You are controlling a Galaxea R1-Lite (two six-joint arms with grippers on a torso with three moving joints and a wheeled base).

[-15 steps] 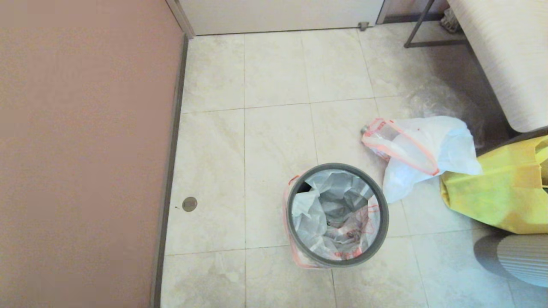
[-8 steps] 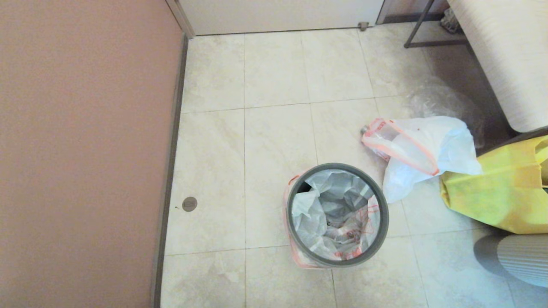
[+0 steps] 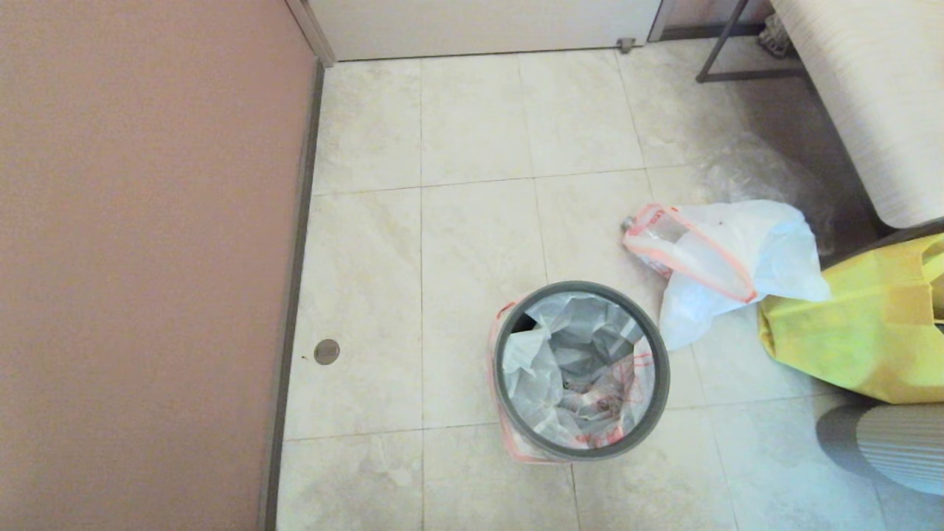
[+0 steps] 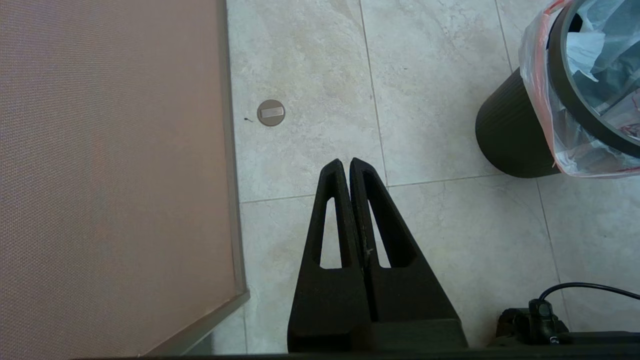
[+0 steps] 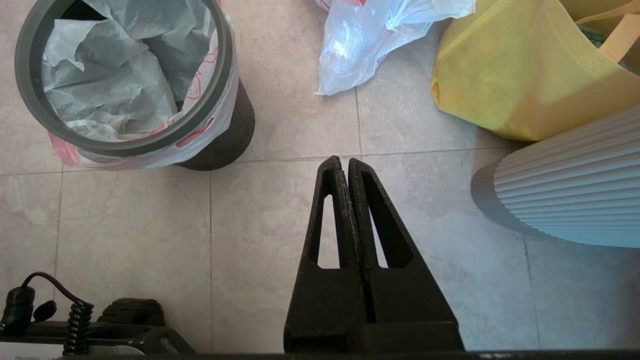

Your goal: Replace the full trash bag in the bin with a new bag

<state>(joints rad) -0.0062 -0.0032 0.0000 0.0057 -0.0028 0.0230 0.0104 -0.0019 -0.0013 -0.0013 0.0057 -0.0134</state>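
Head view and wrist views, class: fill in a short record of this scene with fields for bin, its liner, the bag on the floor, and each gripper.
bin: upright on the tiled floor, grey hoop on its rim
new bag: lining the bin, hem folded outside
full trash bag: lying on the floor beside a yellow bag
left gripper: shut, holding nothing, above the floor
right gripper: shut, holding nothing, above the floor

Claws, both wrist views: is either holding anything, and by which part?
Nothing is held. The left claw and right claw are both shut on nothing, above bare floor tile.
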